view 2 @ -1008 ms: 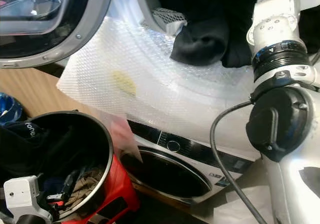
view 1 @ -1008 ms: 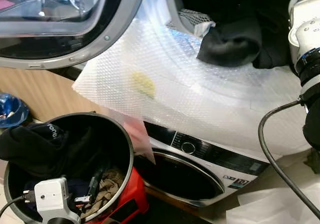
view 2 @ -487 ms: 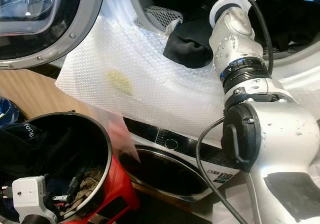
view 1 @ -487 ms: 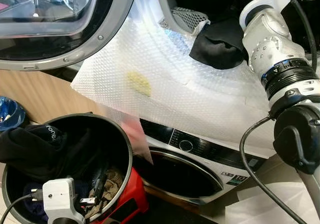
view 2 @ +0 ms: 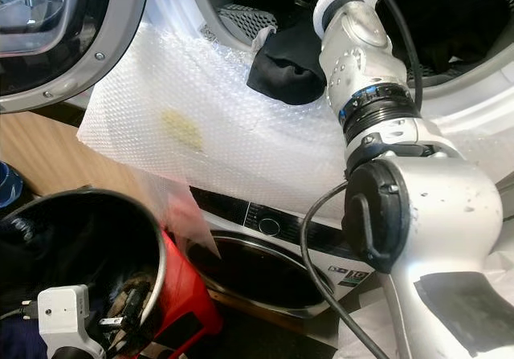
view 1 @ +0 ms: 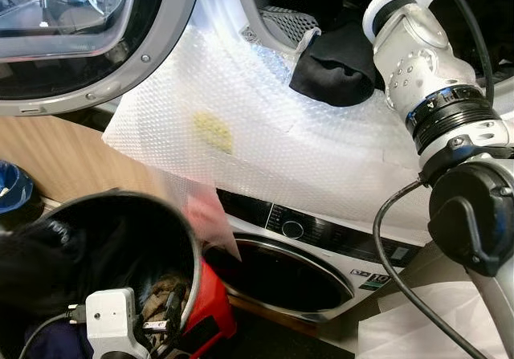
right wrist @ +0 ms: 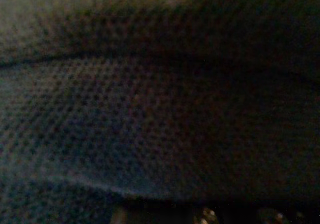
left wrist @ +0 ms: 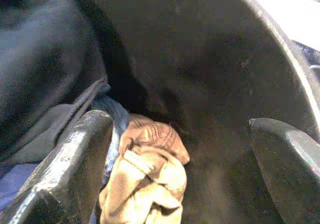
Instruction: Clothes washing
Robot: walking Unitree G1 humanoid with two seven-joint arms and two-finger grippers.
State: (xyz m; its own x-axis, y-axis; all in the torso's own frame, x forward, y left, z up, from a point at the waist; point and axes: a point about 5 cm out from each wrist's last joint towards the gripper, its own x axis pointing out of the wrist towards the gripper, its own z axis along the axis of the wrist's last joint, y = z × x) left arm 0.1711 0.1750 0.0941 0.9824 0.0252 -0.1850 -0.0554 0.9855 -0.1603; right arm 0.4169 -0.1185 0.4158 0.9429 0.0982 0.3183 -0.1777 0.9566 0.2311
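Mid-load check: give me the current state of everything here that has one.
Upper washer door: open.
Black garment: draped over the drum rim.
Laundry bucket: still holds clothes.
Tan cloth: crumpled in the bucket.
Left gripper: open above the cloth.
Lower machine door: shut.

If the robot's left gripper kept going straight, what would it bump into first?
Probably the tan cloth at the bottom of the black bucket. The left gripper is open and points down at it, though depth is hard to judge.

Head stereo pair looking down (shared washer), wrist cameras close on laundry
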